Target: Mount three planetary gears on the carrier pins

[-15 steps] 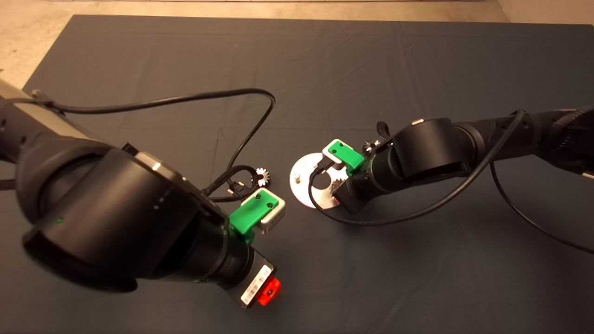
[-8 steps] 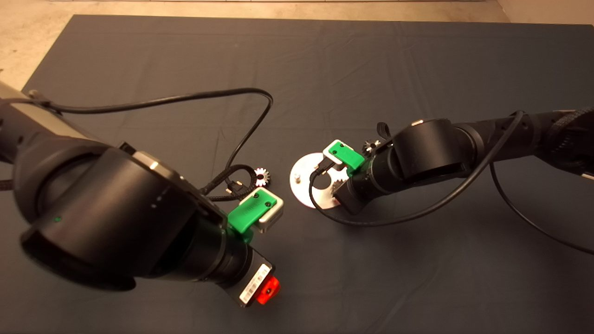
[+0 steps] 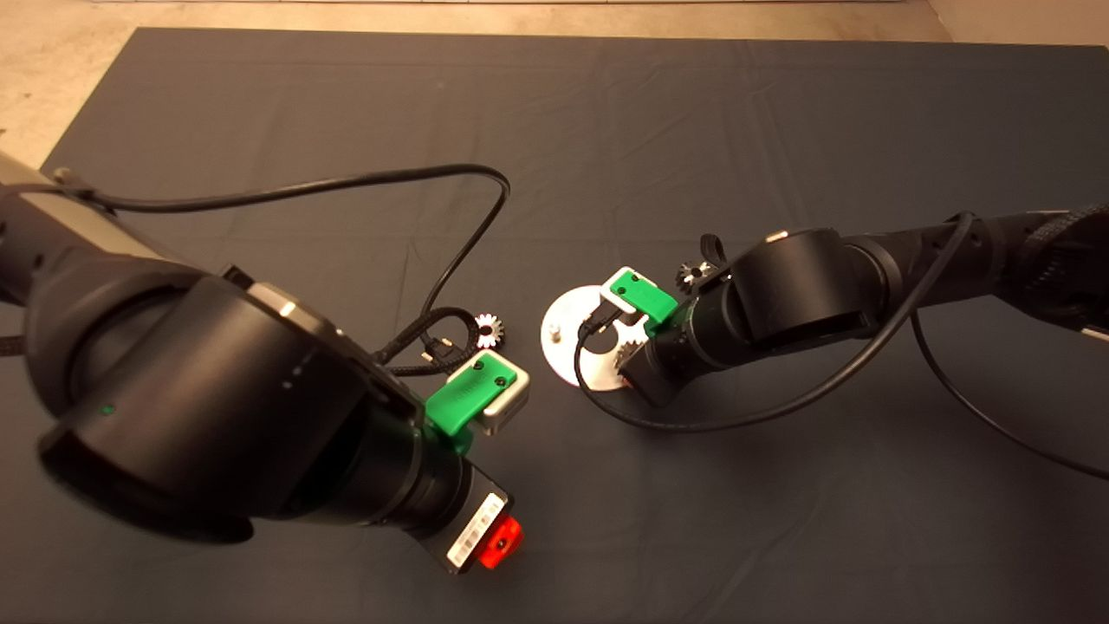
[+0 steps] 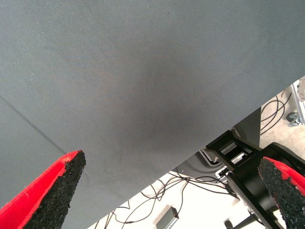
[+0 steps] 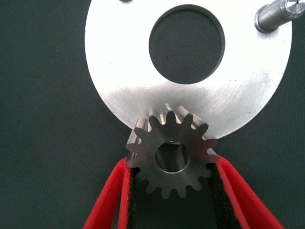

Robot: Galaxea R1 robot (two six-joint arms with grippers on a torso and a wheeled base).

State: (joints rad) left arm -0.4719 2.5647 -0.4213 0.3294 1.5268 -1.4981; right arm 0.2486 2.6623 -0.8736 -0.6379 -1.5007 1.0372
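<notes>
The left gripper [image 3: 498,544] hangs low over the near part of the dark mat [image 3: 606,130], well apart from the disc. In its wrist view its two red fingers [image 4: 52,188] stand wide apart with bare mat, its edge and the cluttered floor beyond between them. A white sticker with a barcode sits on that arm near the finger tip; its print is too small to read.

Just right of the left arm's black cable, a small shiny gear [image 3: 489,327] lies flat on the mat, a little left of the disc.

The round silver disc [image 3: 567,312] lies flat near the mat's middle, with a large centre hole and one short upright pin [image 3: 554,330] showing near its left edge. The right arm covers the rest of the disc in the head view.

The right gripper [image 5: 174,191] is at the disc's edge, its fingers clamped on a dark grey gear [image 5: 172,151] with a round centre hole. Whether a pin sits in that hole is hard to tell. A silver pin [image 5: 279,14] stands at the disc's far rim.

A third gear [image 3: 692,273] lies on the mat beyond the right arm, partly hidden by it.
</notes>
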